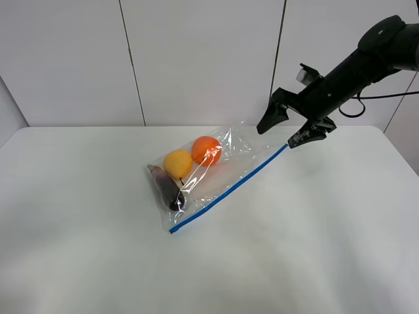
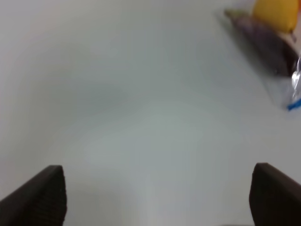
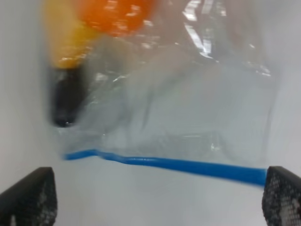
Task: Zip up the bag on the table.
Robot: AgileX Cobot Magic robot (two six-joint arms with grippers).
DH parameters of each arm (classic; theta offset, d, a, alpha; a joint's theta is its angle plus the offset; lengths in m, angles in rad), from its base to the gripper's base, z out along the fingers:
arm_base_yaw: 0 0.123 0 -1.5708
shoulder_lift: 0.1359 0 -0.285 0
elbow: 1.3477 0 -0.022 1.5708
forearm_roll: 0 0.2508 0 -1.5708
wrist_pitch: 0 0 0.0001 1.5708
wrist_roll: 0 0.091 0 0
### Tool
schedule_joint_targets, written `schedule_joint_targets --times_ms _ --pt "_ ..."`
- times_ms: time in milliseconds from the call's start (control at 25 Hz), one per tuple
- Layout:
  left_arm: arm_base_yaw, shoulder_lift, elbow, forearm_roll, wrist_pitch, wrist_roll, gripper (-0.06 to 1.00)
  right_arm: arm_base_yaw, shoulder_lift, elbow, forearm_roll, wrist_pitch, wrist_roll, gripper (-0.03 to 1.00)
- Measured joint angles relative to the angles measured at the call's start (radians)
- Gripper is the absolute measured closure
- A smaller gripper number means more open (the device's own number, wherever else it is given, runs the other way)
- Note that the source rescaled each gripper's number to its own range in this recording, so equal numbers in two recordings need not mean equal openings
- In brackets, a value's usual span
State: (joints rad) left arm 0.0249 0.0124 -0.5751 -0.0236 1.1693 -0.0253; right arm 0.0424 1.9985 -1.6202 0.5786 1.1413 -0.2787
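While the bag lies at the centre of the table, the right gripper is held spread apart, grasping nothing, at the zipper strip's upper-right end. The left gripper is likewise released over bare table. For a clean seal, the strip's end should be centred between the jaws before they are clenched.

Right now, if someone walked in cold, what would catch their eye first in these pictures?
First the bright orange and the yellow fruit inside the clear bag, lying near the middle of the white table. Next, the blue zipper strip running diagonally along the bag's near edge. At its far end hovers the black right claw, jaws apart.
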Motion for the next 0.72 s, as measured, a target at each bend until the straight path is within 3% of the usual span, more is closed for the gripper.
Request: schedule_joint_targets --times_ms 160,320,720 --pt "0.0 -0.016 0.0 -0.001 -0.001 0.0 -0.02 0.0 -0.015 -0.036 -0.236 -0.008 0.102 -0.03" --pt "0.0 -0.016 0.0 -0.001 -0.001 0.0 -0.02 -0.016 -0.03 -0.132 -0.431 0.042 0.2 -0.03" --pt "0.0 -0.016 0.0 -0.001 -0.001 0.0 -0.02 -0.169 -0.059 -0.177 -0.499 0.067 0.223 -0.03"
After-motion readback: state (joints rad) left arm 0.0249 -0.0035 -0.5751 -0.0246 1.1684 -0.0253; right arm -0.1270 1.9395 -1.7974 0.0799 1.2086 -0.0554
